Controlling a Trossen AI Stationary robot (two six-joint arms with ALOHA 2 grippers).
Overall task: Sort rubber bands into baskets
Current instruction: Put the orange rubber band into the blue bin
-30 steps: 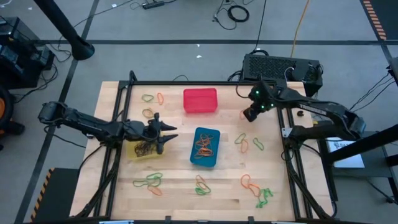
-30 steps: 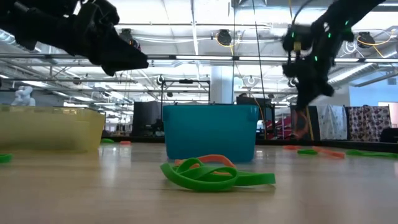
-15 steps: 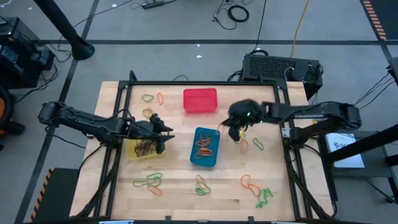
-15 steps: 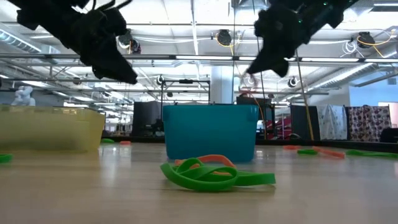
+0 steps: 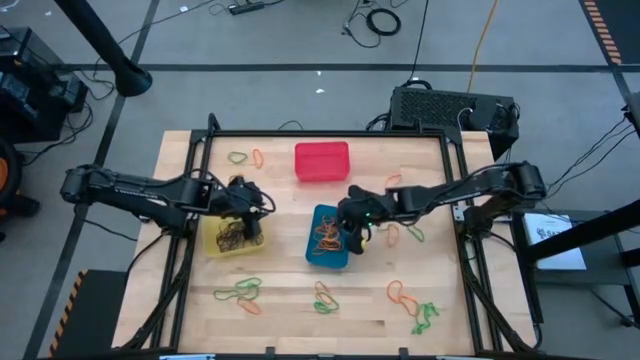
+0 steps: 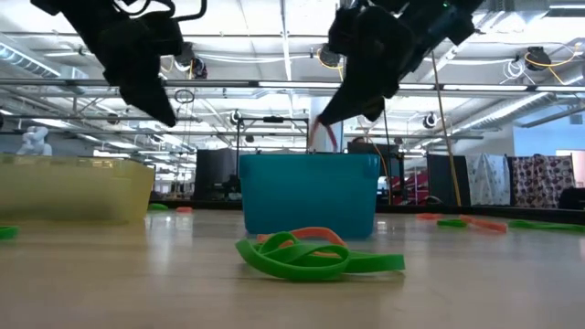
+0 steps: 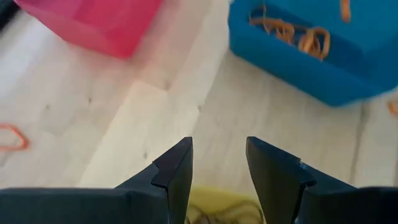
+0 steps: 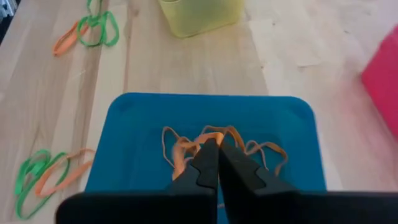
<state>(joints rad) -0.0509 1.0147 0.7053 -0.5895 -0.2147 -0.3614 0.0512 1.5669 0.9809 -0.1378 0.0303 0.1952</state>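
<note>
R gripper [image 5: 352, 232] now over blue basket [image 5: 313, 258] — was near red.

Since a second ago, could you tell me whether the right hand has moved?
Yes. The right hand has swung from beside the red basket to over the blue basket, shut.

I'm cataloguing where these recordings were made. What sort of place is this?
Probably a robotics lab in an open industrial hall: a wooden worktable inside a black frame, cables trailing across a grey floor, and exposed ceiling beams with hanging lamps beyond the table.
</note>
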